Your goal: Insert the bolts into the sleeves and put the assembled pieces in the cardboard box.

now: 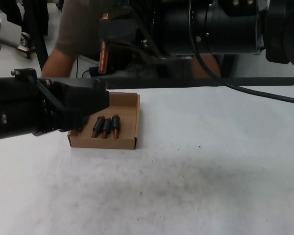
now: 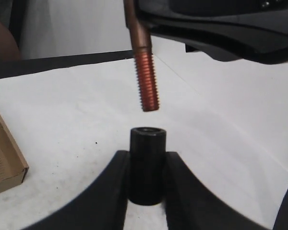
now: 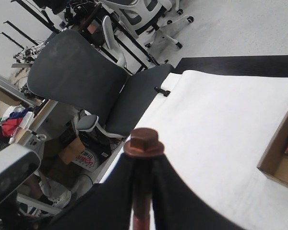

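On the white bench [image 1: 210,171], an open cardboard box [image 1: 104,142] holds three assembled pieces [image 1: 106,127], copper bolts in black sleeves, lying side by side. Near the box, the left jaws clamp a black sleeve [image 2: 148,143] upright, bore upward. The right jaws grip a copper bolt [image 2: 145,76] below its hex head, its threaded tip hanging just above the sleeve's mouth.

1. The tabletop [image 1: 210,147] is white, with a dark strip [image 1: 186,82] along its far edge at 12 o'clock.
2. Grey smudges [image 1: 186,176] and fine specks mark it from the middle toward 6 o'clock.
3. An open-topped cardboard box [image 1: 103,142] lies on it toward 10 o'clock.
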